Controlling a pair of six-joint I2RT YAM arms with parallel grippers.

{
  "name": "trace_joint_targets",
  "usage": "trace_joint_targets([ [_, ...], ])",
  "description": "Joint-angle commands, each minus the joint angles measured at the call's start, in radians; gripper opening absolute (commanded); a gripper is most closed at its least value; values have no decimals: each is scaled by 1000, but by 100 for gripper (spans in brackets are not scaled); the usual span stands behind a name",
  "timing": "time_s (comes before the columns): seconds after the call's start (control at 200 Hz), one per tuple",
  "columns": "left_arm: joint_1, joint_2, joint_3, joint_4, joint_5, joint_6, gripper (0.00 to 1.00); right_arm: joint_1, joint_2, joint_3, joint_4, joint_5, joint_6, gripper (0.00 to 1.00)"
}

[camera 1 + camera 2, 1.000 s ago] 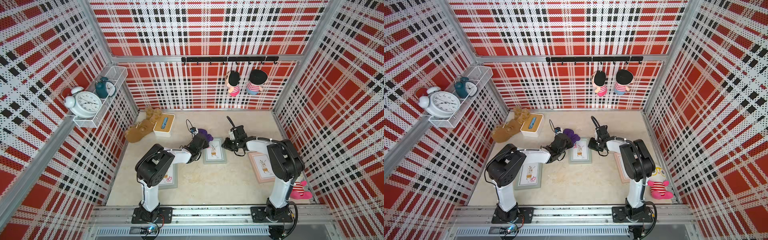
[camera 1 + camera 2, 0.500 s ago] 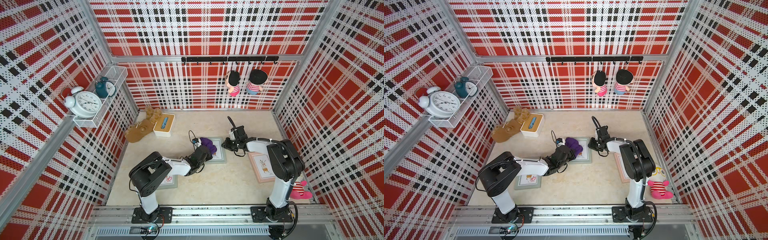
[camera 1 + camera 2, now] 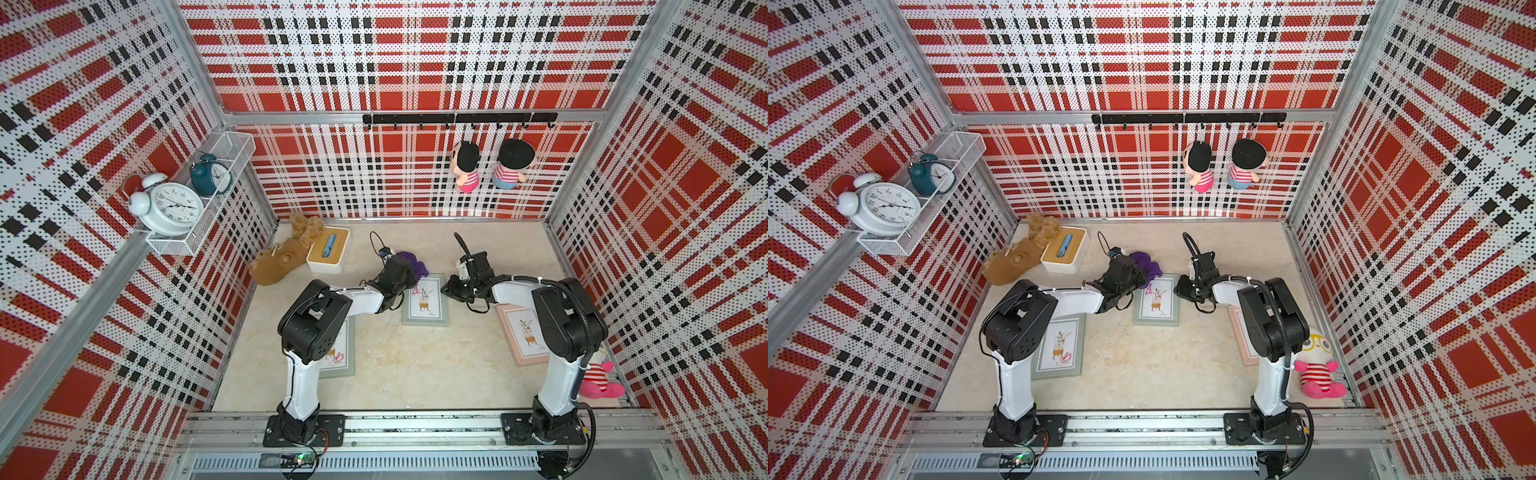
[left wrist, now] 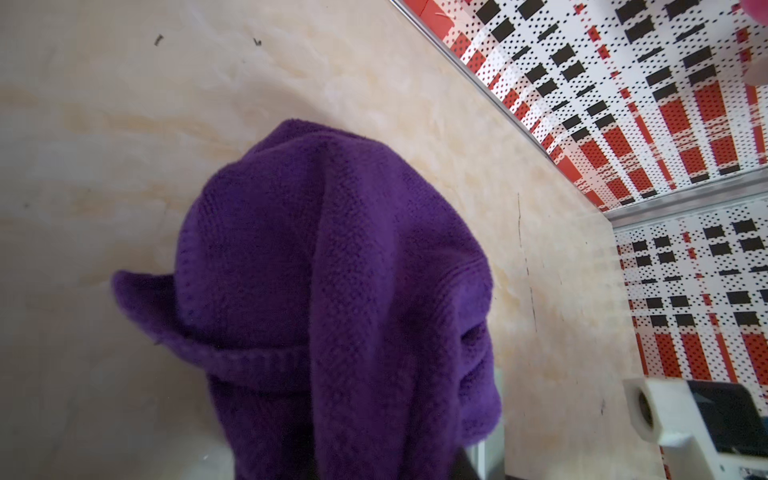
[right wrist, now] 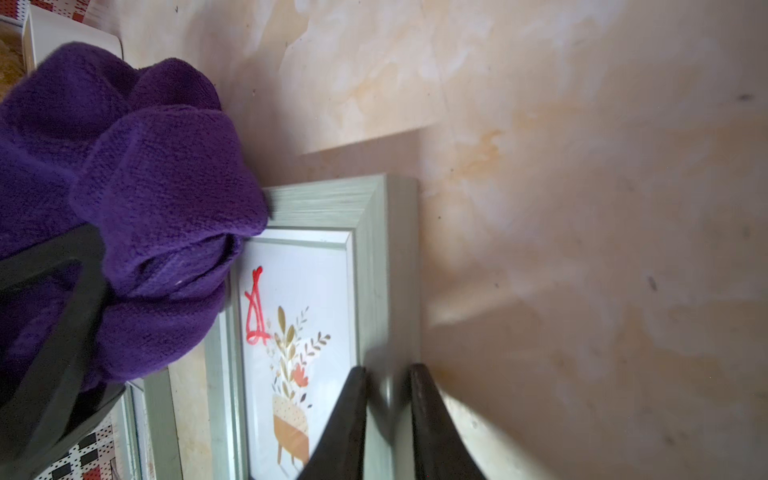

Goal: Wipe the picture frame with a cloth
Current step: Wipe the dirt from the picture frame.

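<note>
The picture frame (image 3: 426, 300) (image 3: 1156, 300), grey-green with a plant print, lies flat mid-table. A red scribble (image 5: 255, 307) marks its glass. The purple cloth (image 3: 412, 262) (image 3: 1145, 264) (image 4: 332, 291) is bunched at the frame's far left corner (image 5: 316, 199), resting partly on the frame and partly on the table. My left gripper (image 3: 409, 275) (image 3: 1133, 276) is shut on the cloth, which hides its fingertips in the left wrist view. My right gripper (image 3: 446, 289) (image 3: 1179, 289) (image 5: 386, 399) is shut on the frame's right border, one finger on each side.
A second grey-green frame (image 3: 343, 353) lies under the left arm and a pink frame (image 3: 525, 336) lies by the right arm. A tissue box (image 3: 328, 249) and a brown plush (image 3: 282, 264) sit at the back left. A pink doll (image 3: 598, 378) sits at the front right.
The left gripper dragged the cloth toward the front over the frame's glass, then back to the far left corner. The right gripper kept its hold on the frame.
</note>
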Motion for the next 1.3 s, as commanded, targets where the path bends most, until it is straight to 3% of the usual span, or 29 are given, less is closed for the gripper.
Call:
trace_joint_targets([
  [0.0, -42, -48, -137, -144, -16, -2, 0, 2, 49, -22, -82, 30, 6, 21],
  [0.23, -234, -284, -444, -154, -95, -170, 0, 2, 57, -14, -85, 31, 0, 21],
  [0.356, -235, -332, -508, -159, -111, -232, 0, 2, 62, -5, -94, 33, -5, 21],
  [0.501, -113, -302, -443, -57, -31, -171, 0, 1, 66, 1, -103, 42, -6, 21],
  [0.691, 20, -107, -147, -73, 29, -36, 0, 1, 75, 7, -101, 25, 4, 21],
  [0.927, 82, 76, 123, -133, 9, 69, 0, 4, 83, 13, -103, 27, 10, 21],
  [1.137, 17, 25, -37, -142, -15, 69, 0, 4, 78, -2, -98, 33, 7, 21],
  [1.298, -44, -90, -210, -165, -49, 31, 0, 6, 81, -7, -96, 33, 6, 21],
])
